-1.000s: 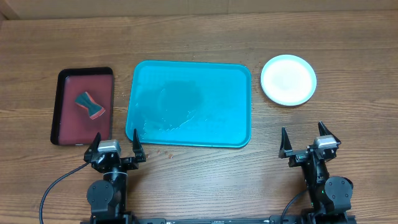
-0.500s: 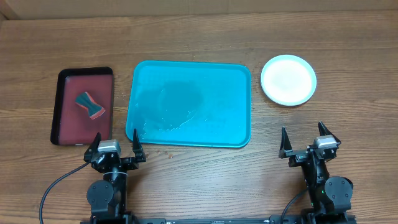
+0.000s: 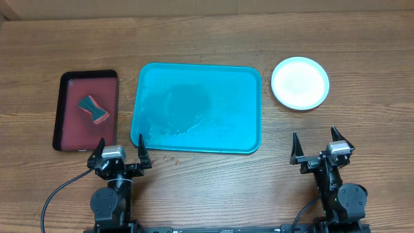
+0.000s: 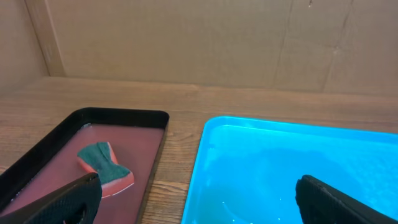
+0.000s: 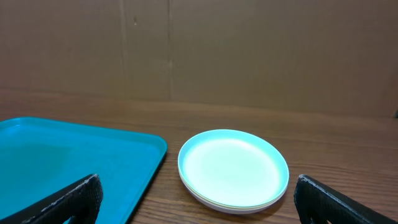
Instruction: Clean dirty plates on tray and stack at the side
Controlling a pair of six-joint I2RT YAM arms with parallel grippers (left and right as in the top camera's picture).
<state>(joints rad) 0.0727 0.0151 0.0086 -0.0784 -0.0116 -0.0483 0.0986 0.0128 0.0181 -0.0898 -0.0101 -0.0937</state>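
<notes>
The turquoise tray (image 3: 197,107) lies in the middle of the table with no plates on it, only wet streaks; it also shows in the left wrist view (image 4: 298,168) and the right wrist view (image 5: 68,155). The plates (image 3: 300,83) sit in one stack on the table right of the tray, pale mint on top; the right wrist view (image 5: 233,167) shows yellow-green and white rims beneath. My left gripper (image 3: 120,154) is open and empty near the tray's front left corner. My right gripper (image 3: 319,147) is open and empty in front of the stack.
A dark red tray (image 3: 88,110) with a black rim lies left of the turquoise tray and holds a red and green sponge (image 3: 94,109), also in the left wrist view (image 4: 104,165). A few small crumbs (image 3: 172,158) lie by the tray's front edge. A cardboard wall stands behind.
</notes>
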